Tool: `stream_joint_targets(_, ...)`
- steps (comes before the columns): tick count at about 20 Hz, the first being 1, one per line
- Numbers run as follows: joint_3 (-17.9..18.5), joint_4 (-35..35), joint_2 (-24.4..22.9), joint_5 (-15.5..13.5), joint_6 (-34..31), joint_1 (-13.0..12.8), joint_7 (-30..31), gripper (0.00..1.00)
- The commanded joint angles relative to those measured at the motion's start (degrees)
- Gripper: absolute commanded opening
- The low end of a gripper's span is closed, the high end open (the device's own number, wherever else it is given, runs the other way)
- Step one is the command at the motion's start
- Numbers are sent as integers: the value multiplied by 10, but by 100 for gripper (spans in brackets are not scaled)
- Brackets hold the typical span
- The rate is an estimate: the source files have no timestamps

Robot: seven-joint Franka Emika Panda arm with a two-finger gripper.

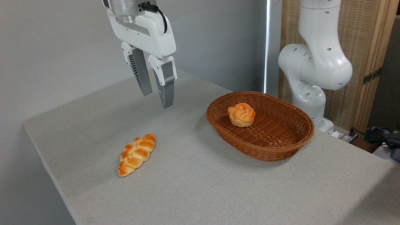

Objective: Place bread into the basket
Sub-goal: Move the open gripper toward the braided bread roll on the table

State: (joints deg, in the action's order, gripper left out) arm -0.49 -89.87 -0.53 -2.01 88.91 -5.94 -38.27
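- Here the long golden braided bread (137,154) lies flat on the grey cloth worktop (200,175), well apart from the brown oval wicker basket (275,149).
- A small round knotted bun (241,114) sits inside the basket.
- The white tool (157,100) hangs high above the bread, its grey fingers apart, holding nothing.

Two bread pieces are counted: one long golden-orange braided loaf (137,154) on the near left of the table, one small round knotted orange bun (241,114) inside the basket. One oval reddish-brown woven wicker basket (275,150) is counted at right. One grey cloth-covered table (200,187) is seen. One white two-finger gripper (157,100) is counted, far left.
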Motion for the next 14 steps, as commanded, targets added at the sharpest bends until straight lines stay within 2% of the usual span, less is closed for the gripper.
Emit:
stream_joint_targets(1,-2,4,0,-3,-14,2,2,100)
stream_joint_targets(14,-4,2,1,-4,-14,1,10,100)
